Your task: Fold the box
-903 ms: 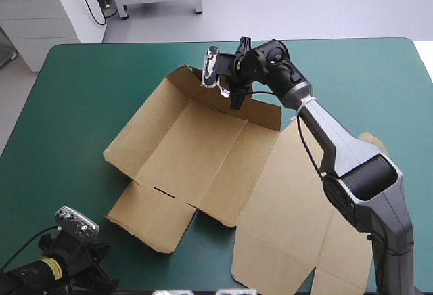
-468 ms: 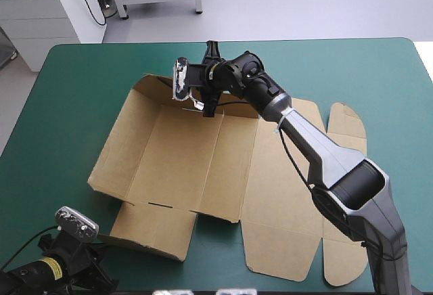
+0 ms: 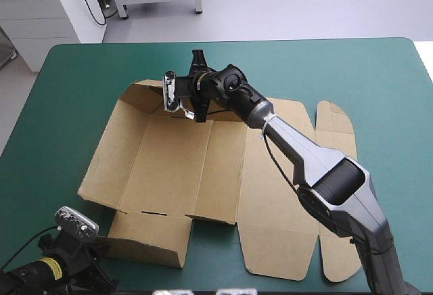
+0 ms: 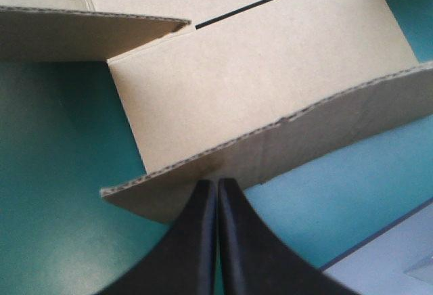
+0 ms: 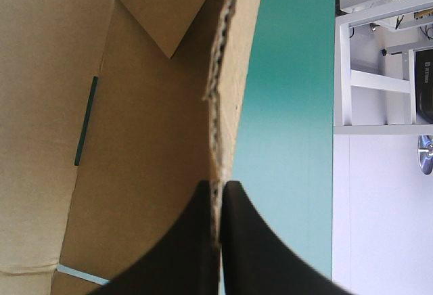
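Note:
The brown box (image 3: 183,166) lies spread in the middle of the table, its far wall and left wall raised and its lid flat toward the right. My right gripper (image 3: 198,112) is at the far wall, shut on its upper edge. In the right wrist view the board's cut edge (image 5: 223,92) runs straight between the black fingers of the right gripper (image 5: 220,188). My left gripper (image 4: 216,185) is shut in a pointed arch, low at the table's near-left corner. Its tip is just short of the box's near flap (image 4: 257,85), with nothing between the fingers.
Bare teal-green cover (image 3: 74,85) shows left of the box and beyond its far wall. The lid's end flaps (image 3: 335,122) reach toward the right side. The table's near edge (image 4: 379,244) runs close beside my left gripper.
My right gripper has pulled the far wall to the left. The whole box has slid and turned that way with it. The left arm has stayed still.

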You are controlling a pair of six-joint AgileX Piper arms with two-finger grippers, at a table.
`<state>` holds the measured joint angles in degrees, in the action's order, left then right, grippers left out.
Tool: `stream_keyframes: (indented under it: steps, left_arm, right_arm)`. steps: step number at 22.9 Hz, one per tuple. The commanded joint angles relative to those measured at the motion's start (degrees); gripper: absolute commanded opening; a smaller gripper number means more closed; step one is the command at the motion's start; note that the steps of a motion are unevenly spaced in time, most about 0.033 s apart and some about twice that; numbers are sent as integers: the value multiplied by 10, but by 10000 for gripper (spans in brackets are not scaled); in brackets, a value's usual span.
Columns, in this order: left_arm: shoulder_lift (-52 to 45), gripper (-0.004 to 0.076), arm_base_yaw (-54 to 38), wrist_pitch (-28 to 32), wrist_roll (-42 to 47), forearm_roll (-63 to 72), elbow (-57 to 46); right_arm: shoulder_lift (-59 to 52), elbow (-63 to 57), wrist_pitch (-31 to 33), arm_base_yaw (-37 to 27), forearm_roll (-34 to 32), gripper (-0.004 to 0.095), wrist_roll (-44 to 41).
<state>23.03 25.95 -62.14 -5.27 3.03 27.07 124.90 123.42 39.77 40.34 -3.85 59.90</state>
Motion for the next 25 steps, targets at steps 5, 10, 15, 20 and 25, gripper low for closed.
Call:
stream_keyframes:
  steps: [5, 10, 15, 20, 25]
  left_arm:
    - [5, -8, 2, 25, 1, 6, 14]
    - [5, -8, 2, 25, 1, 6, 14]
    - [5, -8, 2, 25, 1, 6, 14]
    - [5, -8, 2, 25, 1, 6, 14]
    - [5, -8, 2, 25, 1, 6, 14]
  right_arm:
    - [-31, 19, -11, 8, 68, -21, 53]
    - [-31, 19, -4, 12, 94, -21, 118]
    - [-31, 19, -10, 12, 88, -21, 121]
    - [-31, 19, -10, 9, 85, 79, 75]
    - [-35, 19, 7, 6, 34, 755, -45]
